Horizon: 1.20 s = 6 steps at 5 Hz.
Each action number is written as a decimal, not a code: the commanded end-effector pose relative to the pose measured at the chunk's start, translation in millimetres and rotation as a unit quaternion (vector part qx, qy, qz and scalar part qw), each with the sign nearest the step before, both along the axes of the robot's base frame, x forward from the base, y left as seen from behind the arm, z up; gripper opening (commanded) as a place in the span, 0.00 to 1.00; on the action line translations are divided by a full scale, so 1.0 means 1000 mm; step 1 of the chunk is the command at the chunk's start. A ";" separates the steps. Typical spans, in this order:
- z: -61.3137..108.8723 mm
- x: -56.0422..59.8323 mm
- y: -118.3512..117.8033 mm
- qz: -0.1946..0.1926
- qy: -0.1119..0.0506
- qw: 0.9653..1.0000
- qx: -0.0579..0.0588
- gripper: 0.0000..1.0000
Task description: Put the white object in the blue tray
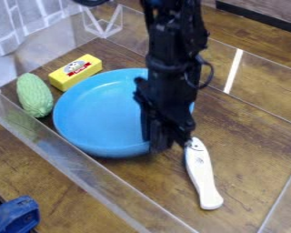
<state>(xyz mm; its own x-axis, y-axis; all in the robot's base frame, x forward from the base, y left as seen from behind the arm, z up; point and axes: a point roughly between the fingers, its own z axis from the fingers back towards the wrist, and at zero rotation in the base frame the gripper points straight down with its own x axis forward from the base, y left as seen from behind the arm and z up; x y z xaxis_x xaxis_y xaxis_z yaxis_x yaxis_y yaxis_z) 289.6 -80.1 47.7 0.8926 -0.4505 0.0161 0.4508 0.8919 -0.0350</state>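
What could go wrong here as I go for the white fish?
The white object lies on the table outside the blue tray, just past its rim. The gripper is holding the rim, so a move could drag the tray. The glossy toy could also slip from the jaws.
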 end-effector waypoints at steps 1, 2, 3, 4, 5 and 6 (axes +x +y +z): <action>0.033 0.023 -0.005 0.034 -0.047 0.998 -0.007 0.00; 0.045 0.041 -0.005 0.079 -0.055 0.995 -0.002 0.00; 0.053 0.047 0.006 0.070 -0.061 0.996 -0.001 0.00; 0.058 0.051 0.017 0.059 -0.066 0.996 -0.003 0.00; 0.054 0.054 0.024 0.041 -0.070 0.997 -0.004 0.00; 0.057 0.065 0.025 0.019 -0.072 0.997 -0.006 0.00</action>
